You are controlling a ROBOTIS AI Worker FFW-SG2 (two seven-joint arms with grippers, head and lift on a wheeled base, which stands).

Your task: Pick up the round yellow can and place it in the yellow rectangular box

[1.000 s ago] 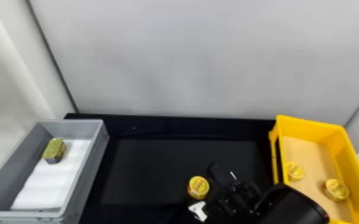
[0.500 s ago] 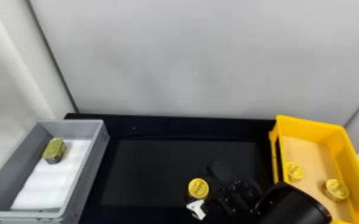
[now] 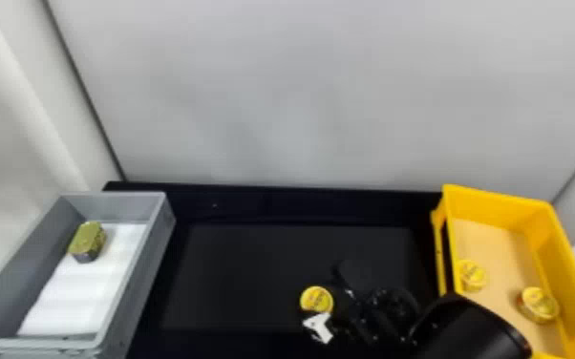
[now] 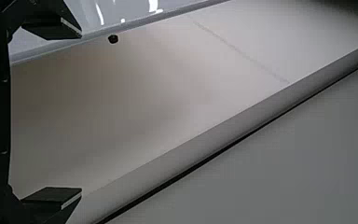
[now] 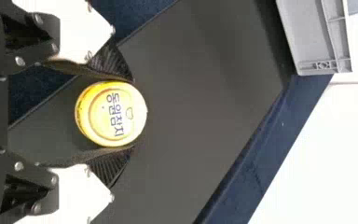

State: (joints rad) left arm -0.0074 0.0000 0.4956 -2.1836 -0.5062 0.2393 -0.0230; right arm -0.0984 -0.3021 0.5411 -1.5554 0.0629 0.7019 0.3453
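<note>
My right hand (image 5: 131, 113), can-width apart, grips round yellow can (image 5: 116, 114); low carry could clip yellow box (image 3: 501, 210), left edge

The yellow rectangular box (image 3: 496, 205) looks like smooth, faintly shiny plastic, the grey crate (image 3: 124, 206) duller plastic, the desk (image 3: 253, 272) smooth and matt, and the round yellow can (image 5: 116, 114) (its top, at least) smooth with a soft gloss.

- Round yellow can (image 3: 316, 299), upright, printed lid up, between the right jaws.
- Yellow rectangular plastic box (image 3: 496, 205), open-topped, tan-floored, at the surface's right end.
</note>
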